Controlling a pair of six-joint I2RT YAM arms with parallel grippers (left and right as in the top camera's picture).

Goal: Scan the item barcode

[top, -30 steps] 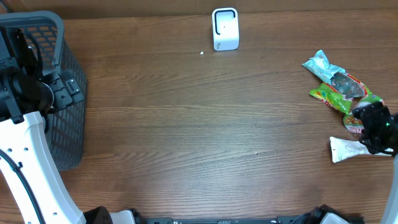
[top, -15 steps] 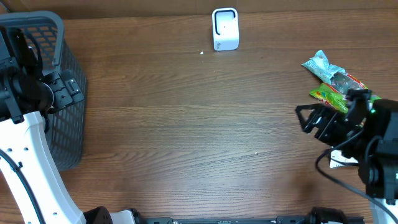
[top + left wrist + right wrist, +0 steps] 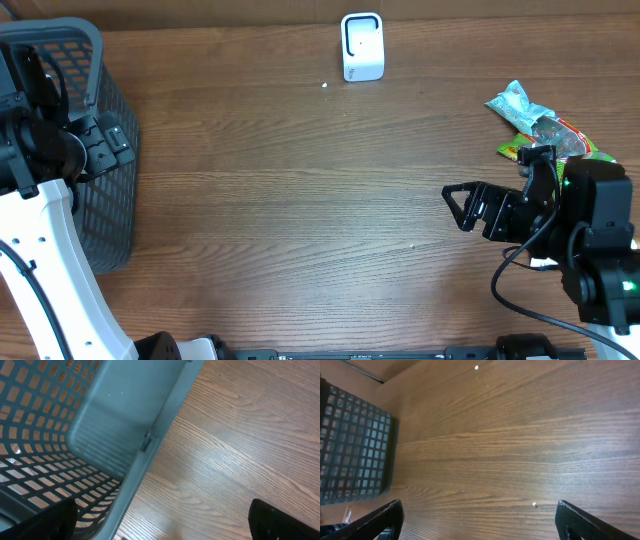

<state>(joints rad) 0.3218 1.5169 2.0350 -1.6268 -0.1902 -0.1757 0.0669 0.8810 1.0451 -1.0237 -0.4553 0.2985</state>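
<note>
The snack packets [image 3: 525, 120] lie heaped at the desk's right edge, likely light, crinkly and slippery, best pinched by a flat sealed end; the right tool [image 3: 452, 206] hangs spread and empty nearby, the left tool [image 3: 160, 527] spread by the basket [image 3: 100, 435].

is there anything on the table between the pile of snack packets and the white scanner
Nothing visible. Only bare table lies between the snack packets and the white scanner at the far edge. The right gripper, open and empty, hangs nearer the front edge, off that line.
</note>
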